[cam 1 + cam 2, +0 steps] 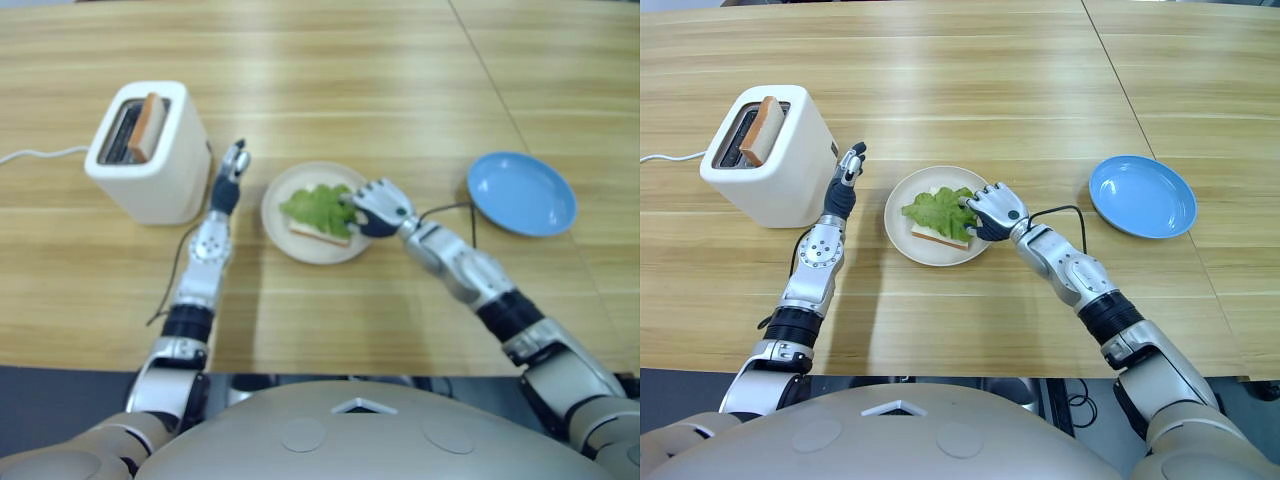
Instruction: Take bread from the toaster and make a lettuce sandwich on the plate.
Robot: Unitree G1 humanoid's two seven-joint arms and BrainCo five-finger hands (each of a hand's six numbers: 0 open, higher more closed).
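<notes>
Bread (761,130), one browned slice, stands in your boxy white toaster (775,175); another lies under ruffled lettuce (935,212) on the round cream plate (908,245). Your right hand (995,210) is letting go of the leaf's edge; your left hand (844,182) hangs open beside the toaster
</notes>
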